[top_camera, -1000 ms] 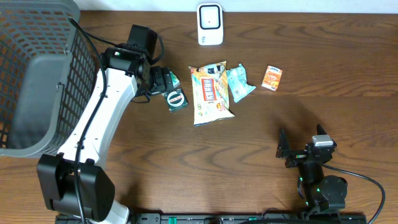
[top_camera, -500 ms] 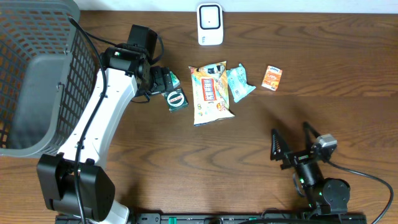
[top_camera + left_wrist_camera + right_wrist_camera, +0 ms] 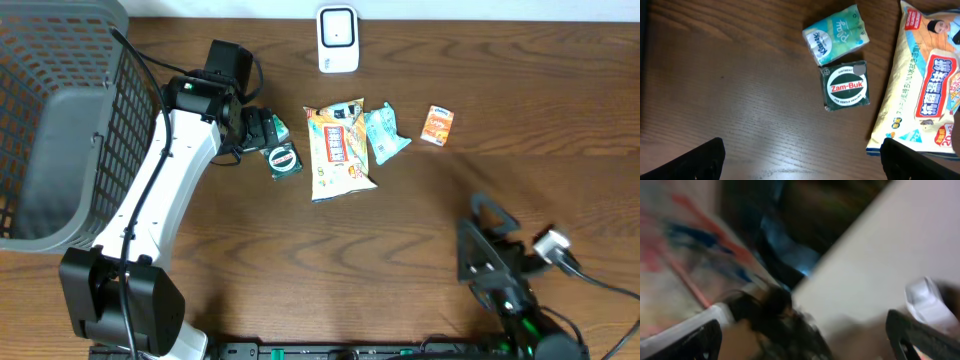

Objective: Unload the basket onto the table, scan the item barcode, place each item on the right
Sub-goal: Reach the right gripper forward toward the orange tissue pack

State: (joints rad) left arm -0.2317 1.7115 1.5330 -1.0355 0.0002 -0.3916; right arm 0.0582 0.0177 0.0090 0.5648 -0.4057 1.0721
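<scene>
A dark green Zam-Buk box (image 3: 284, 159) (image 3: 846, 86) lies flat on the wooden table beside a small green tissue pack (image 3: 837, 36). Right of them lies a large yellow pack of cleaning cloths. My left gripper (image 3: 262, 132) (image 3: 802, 167) hovers just left of the box, open, with only bare wood between its fingers. The white scanner (image 3: 338, 38) stands at the table's far edge. My right gripper (image 3: 483, 232) (image 3: 802, 340) is raised near the front right, open and empty. Its wrist view is a blur of the room.
A grey mesh basket (image 3: 130, 90) fills the far left. A teal packet (image 3: 385, 133) and a small orange box (image 3: 437, 125) lie right of the pack of cleaning cloths. Bare wood spans the middle and front of the table.
The right arm has swung rightward and tipped its open gripper upward, blurring its wrist view. The left arm and all the items have stayed put.
</scene>
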